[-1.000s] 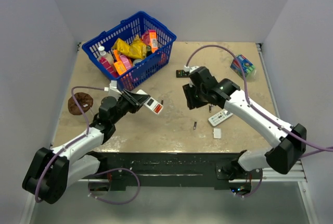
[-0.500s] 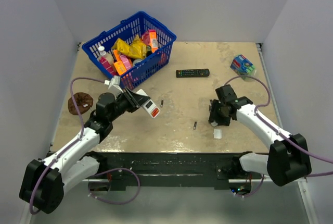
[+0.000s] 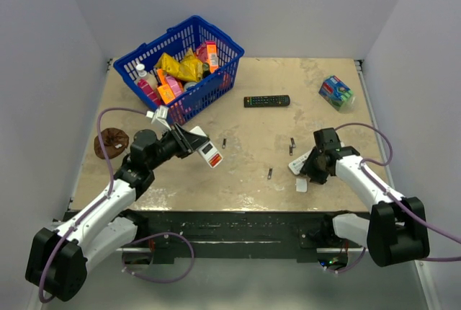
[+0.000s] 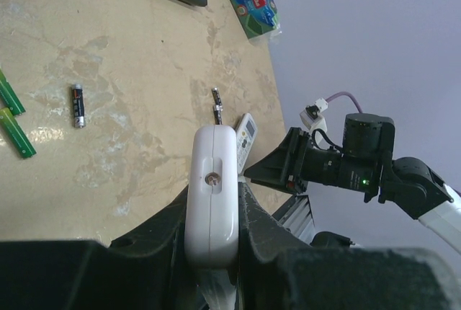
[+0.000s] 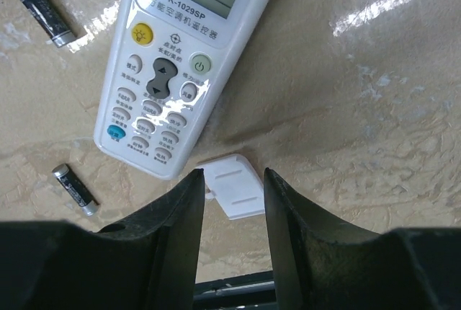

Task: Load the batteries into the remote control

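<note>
Remote control (image 4: 212, 166): clamped in left pincer (image 4: 214, 213) above the worktop (image 3: 245, 126); batteries (image 5: 74, 189): loose on worktop; right pincer (image 5: 233, 174): spread astride small white lid (image 5: 232, 191); advised: centre over the lid, descend squarely, close on its edges.

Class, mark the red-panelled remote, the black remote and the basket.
red-panelled remote (image 3: 209, 153): top view, its face.
black remote (image 3: 266, 100): top view, middle of its keypad.
basket (image 3: 209, 90): top view, its front wall.

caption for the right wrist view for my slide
Open jaws poised over a small white cover, beside a white K-1029SP remote and two loose batteries.
</note>
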Controlling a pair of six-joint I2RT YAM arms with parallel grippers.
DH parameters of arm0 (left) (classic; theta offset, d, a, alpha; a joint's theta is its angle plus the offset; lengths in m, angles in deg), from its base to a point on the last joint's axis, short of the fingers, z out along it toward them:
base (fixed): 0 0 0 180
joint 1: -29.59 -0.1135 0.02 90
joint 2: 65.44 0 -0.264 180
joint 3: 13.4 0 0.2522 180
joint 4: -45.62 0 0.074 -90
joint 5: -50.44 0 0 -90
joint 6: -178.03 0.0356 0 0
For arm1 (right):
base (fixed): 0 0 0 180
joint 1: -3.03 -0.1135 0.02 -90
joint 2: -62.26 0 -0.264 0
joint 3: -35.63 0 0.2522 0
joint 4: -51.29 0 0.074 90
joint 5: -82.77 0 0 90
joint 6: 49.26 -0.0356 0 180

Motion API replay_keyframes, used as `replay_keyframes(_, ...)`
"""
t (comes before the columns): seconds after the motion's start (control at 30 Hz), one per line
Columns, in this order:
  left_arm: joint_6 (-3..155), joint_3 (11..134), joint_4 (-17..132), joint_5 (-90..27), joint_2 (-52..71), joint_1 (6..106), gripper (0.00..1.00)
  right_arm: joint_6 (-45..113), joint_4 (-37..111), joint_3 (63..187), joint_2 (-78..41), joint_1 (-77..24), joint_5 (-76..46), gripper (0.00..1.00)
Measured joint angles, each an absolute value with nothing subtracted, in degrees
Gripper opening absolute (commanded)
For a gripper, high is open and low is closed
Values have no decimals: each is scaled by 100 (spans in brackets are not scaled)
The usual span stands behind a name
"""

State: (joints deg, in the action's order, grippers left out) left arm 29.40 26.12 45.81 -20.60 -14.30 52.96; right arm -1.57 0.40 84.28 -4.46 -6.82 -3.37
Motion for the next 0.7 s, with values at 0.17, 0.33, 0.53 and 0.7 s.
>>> replay_keyframes(0.17, 3014, 2612, 4584, -2001, -1437, 5296, 0, -264, 75, 8365, -459, -665, -339, 46)
replay_keyframes(0.33, 3019, 2612, 4584, -1959, -1437, 5296, 0, -222, 178, 8365, -719, -665, -442, 47)
replay_keyframes(0.53, 3017, 2612, 4584, -1924, -1437, 5296, 0, -24, 305, 8295, -830, -665, -739, 44)
replay_keyframes(0.7, 3012, 2612, 4564, -1878, -1411, 5296, 0, 101, 386, 8249, -830, -691, -1041, 40)
